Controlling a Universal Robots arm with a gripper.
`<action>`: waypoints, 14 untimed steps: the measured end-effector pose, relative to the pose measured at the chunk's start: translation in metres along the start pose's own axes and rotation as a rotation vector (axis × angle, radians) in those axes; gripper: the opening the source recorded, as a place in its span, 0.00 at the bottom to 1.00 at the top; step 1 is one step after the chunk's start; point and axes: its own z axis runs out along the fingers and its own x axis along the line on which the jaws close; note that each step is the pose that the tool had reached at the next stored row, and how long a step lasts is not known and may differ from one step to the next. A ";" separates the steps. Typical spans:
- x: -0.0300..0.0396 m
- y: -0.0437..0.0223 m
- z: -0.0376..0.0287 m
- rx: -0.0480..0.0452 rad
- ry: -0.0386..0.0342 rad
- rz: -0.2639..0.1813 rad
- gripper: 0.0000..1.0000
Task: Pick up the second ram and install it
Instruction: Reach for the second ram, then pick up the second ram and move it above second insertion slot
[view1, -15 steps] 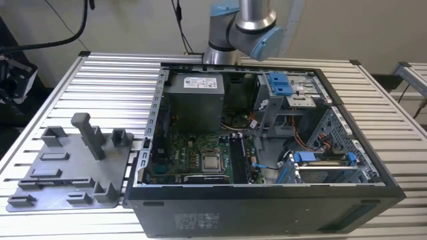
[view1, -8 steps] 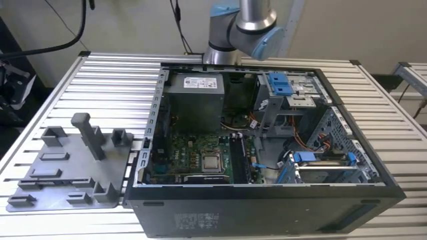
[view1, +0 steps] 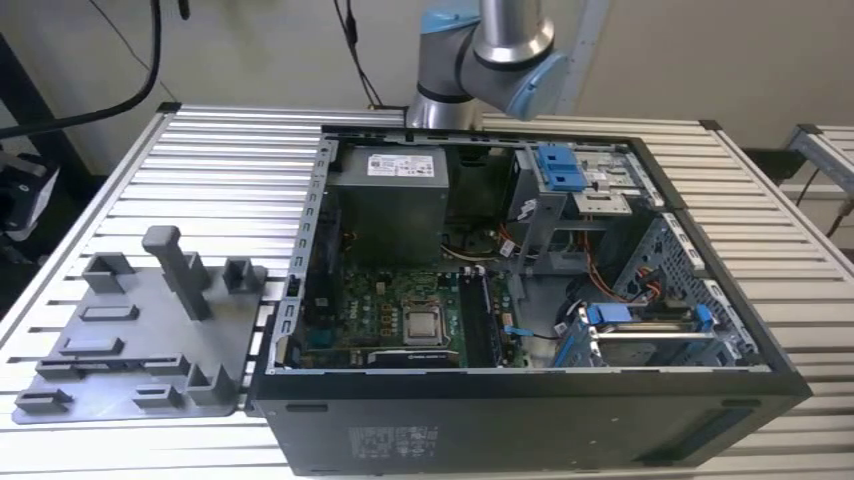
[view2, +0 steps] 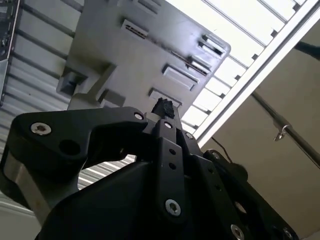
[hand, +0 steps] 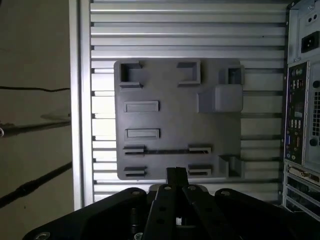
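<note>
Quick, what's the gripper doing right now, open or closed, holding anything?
Gripper: closed, fingertips together, nothing held, above the grey holder tray.

The case (view1: 534, 420) lies on the desk (view1: 214, 150), the arm (view1: 481, 50) just behind it. In the exterior view the holder (view1: 134, 290) sits just beside the case, on its left. In the first wrist view the ram (hand: 167, 150) stands in the holder's slots.

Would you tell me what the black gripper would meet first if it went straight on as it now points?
The gripper would probably meet the grey moulded plastic holder tray, near its edge beside the slim dark memory stick lying in its slot, though depth is unclear.
</note>
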 end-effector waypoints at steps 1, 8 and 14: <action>0.0000 -0.0027 0.0000 0.0000 0.0000 0.000 0.11; 0.0000 -0.0037 0.0001 -0.0001 -0.0001 0.000 0.11; 0.0000 -0.0037 0.0000 -0.0001 0.0000 0.000 0.11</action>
